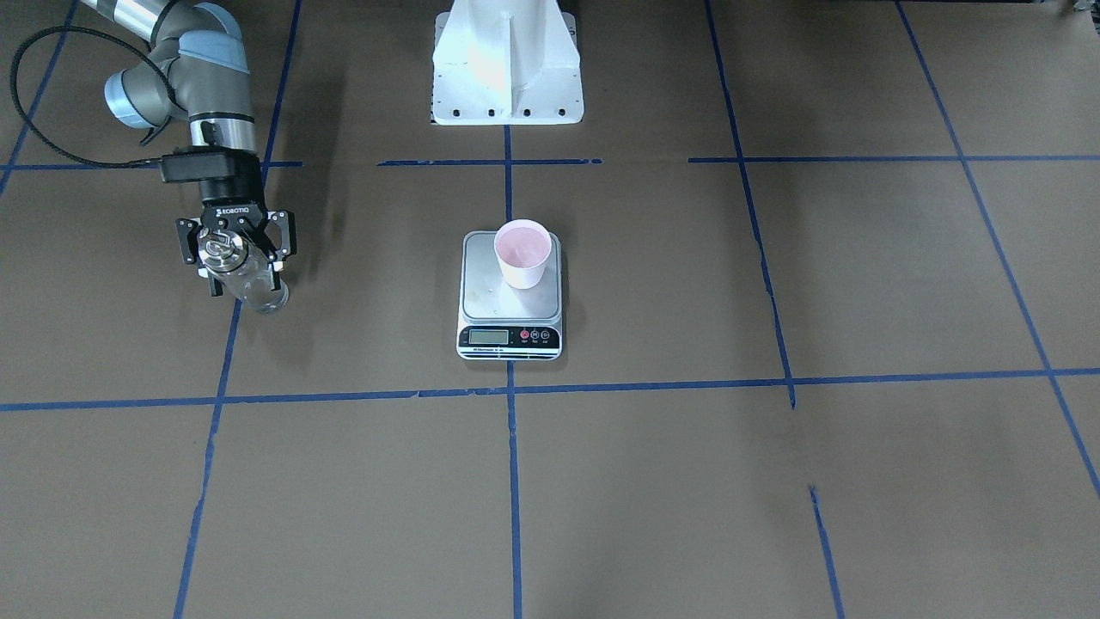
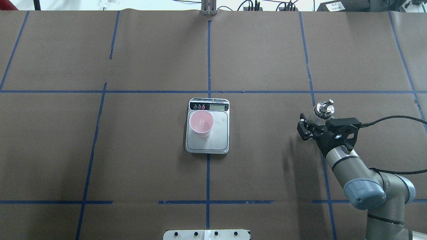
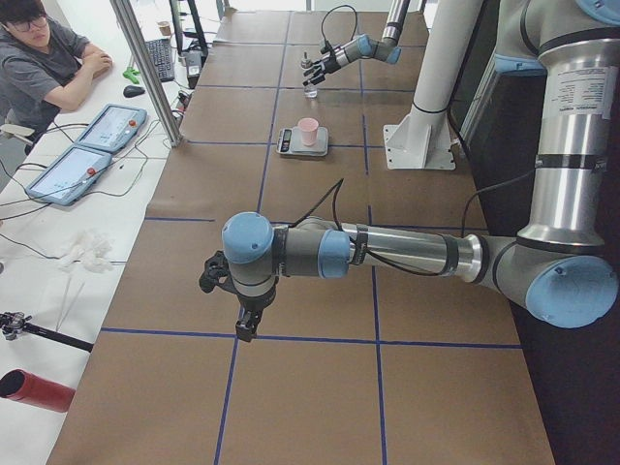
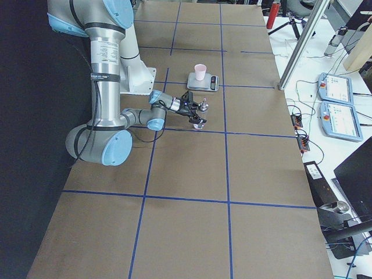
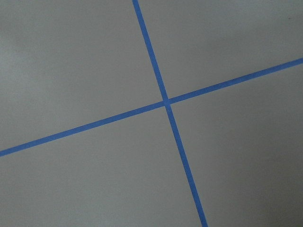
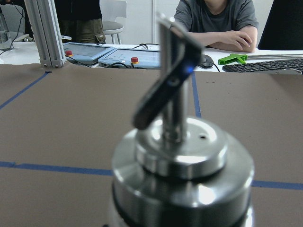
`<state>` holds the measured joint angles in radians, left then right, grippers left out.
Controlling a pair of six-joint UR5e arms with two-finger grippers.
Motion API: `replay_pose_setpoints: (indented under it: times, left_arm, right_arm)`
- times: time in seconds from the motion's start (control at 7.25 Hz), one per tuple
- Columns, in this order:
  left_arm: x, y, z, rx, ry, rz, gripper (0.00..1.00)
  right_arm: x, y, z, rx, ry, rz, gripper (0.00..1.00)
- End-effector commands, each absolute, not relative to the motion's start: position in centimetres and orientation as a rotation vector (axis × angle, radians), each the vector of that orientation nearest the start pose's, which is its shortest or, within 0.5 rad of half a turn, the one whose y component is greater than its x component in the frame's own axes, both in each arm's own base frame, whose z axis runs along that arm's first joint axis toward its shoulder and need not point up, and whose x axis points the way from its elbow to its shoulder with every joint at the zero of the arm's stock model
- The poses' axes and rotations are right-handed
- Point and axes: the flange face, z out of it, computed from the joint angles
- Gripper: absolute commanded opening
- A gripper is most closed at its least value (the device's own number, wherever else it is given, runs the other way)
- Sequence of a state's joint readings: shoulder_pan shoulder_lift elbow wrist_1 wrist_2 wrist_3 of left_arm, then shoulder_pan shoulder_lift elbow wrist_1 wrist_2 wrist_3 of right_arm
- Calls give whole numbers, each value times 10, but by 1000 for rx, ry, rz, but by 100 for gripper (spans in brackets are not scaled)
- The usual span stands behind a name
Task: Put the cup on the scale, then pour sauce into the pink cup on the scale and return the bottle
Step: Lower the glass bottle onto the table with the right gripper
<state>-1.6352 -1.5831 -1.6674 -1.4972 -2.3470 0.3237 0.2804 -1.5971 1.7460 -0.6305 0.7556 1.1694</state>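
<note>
Right gripper (image 1: 245, 280) was opening round the bottle (image 2: 324, 108), well out at 3 o'clock from the scale (image 2: 217, 140), seen overhead. Cup (image 2: 201, 124) sat upright on the plate's 10 o'clock corner. Left gripper (image 3: 244, 320): grip state, couldn't tell.

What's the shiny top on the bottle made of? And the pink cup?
The cap looks like polished metal: silvery, with mirror-like glints. The bottle body seems clear glass or plastic; the table shows through it. The cup looks matte, maybe plastic or paper: pale pink, no shine.
</note>
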Motion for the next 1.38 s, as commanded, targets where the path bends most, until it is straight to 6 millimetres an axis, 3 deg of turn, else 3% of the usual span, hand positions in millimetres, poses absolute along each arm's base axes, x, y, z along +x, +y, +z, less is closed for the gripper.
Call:
replay_pose_setpoints:
  times: [0.0,0.41,0.69,0.97,1.24]
  left_arm:
    - [-95,-492,612,183,757,260,100]
    - [-95,-492,612,183,757,260,100]
    - [-95,-492,612,183,757,260,100]
    - [-95,-492,612,183,757,260,100]
    - [-95,-492,612,184,757,261,100]
  right_arm:
    - [-408,-331,472,1031,-717,335,100]
    - [-404,-329,474,1032,-713,331,100]
    - [-409,-317,471,1051,-715,327,100]
    - [-420,-292,474,1073,-718,304,100]
    - [-396,-265,499,1072,-785,295,100]
